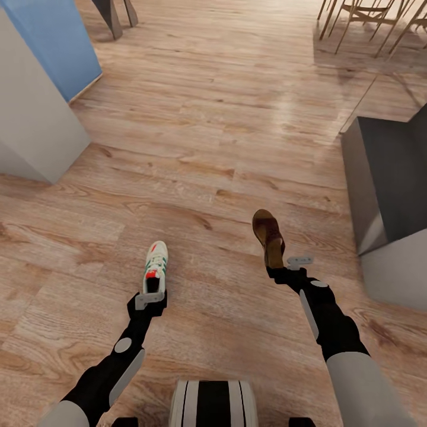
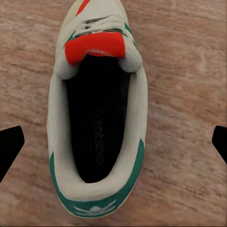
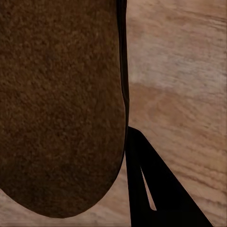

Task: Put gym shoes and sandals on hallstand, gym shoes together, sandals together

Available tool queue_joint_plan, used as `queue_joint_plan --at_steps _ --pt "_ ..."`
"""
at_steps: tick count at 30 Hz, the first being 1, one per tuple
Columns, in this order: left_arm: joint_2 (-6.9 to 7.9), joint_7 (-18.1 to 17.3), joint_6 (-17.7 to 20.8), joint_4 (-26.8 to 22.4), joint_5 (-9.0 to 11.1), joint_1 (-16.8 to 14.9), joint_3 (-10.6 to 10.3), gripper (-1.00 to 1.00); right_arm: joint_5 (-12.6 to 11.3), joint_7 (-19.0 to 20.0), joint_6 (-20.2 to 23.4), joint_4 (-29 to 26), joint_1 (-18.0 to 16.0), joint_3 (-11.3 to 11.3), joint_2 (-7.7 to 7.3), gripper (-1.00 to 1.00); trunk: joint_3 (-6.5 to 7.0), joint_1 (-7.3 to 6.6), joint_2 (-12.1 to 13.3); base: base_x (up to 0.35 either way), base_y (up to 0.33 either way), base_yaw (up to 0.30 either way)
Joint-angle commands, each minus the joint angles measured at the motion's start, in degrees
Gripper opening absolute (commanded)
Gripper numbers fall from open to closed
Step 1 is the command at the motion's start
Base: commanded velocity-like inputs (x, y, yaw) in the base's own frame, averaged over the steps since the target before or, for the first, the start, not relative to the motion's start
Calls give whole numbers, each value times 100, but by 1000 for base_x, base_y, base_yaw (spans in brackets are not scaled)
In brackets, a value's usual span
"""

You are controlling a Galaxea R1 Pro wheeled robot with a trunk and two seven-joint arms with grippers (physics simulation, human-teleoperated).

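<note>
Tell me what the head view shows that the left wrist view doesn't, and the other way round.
Head view alone: the sandal at the right gripper, a dark grey block, a blue panel and chair legs. Left wrist view alone: the gym shoe's dark inside with its printed logo, and its green heel. Both: the gym shoe at the left gripper and the corridor floor.

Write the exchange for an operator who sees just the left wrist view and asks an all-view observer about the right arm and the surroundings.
Operator: What is the right gripper doing?
Observer: The right gripper holds a brown sandal, toe pointing away from the robot.
Operator: Anything on its right side?
Observer: A dark grey block stands on the wood floor, apart from the sandal.
Operator: And ahead on the left?
Observer: A pale grey block, with a blue panel behind it.
</note>
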Motion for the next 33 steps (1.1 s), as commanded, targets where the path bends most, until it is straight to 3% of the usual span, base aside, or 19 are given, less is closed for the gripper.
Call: queue_joint_plan --at_steps 1,20,33 --pt "10 48 -30 -1 52 -7 -42 100 35 34 33 -10 -2 -13 3 -100 -35 1 -3 0 0 0" --pt "27 48 -40 0 46 -6 -31 100 35 33 32 -10 -2 -14 3 -100 -628 50 -29 0 0 0" --pt "28 48 -119 -1 44 -8 -15 100 35 33 29 -1 -2 -18 4 -100 -692 50 -29 0 0 0"
